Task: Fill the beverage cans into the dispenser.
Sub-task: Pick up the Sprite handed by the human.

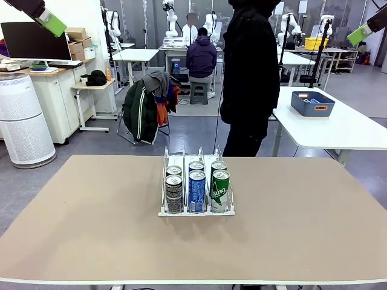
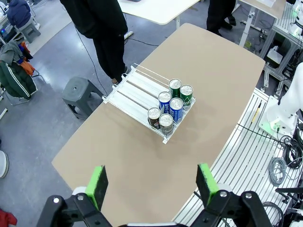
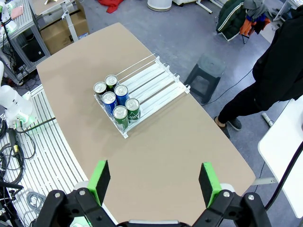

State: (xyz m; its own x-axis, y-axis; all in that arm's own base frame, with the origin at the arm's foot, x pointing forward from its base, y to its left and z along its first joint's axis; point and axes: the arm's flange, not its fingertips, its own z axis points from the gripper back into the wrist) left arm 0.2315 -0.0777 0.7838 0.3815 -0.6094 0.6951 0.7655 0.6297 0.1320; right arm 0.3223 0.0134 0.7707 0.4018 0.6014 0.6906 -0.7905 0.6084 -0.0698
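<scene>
The white dispenser [image 1: 196, 158] stands mid-table with several beverage cans in the near ends of its three lanes, two per lane: black-and-silver cans [image 1: 174, 193] on the left, blue cans [image 1: 196, 190] in the middle, green cans [image 1: 220, 190] on the right. My left gripper [image 1: 51, 23] hangs high at the top left, my right gripper [image 1: 361, 34] high at the top right. From above, the left gripper [image 2: 152, 184] is open and holds nothing, well off to the left of the dispenser [image 2: 135, 90] and cans [image 2: 170, 106]. The right gripper [image 3: 155, 180] is likewise open, well off to the right of the dispenser [image 3: 158, 80] and cans [image 3: 116, 101].
A person in black [image 1: 251, 78] stands at the table's far edge behind the dispenser. A grey stool [image 2: 78, 94] sits on the floor beside them. A blue bin [image 1: 312, 103] rests on a white table at the back right. The tan tabletop [image 1: 91, 223] is bare around the rack.
</scene>
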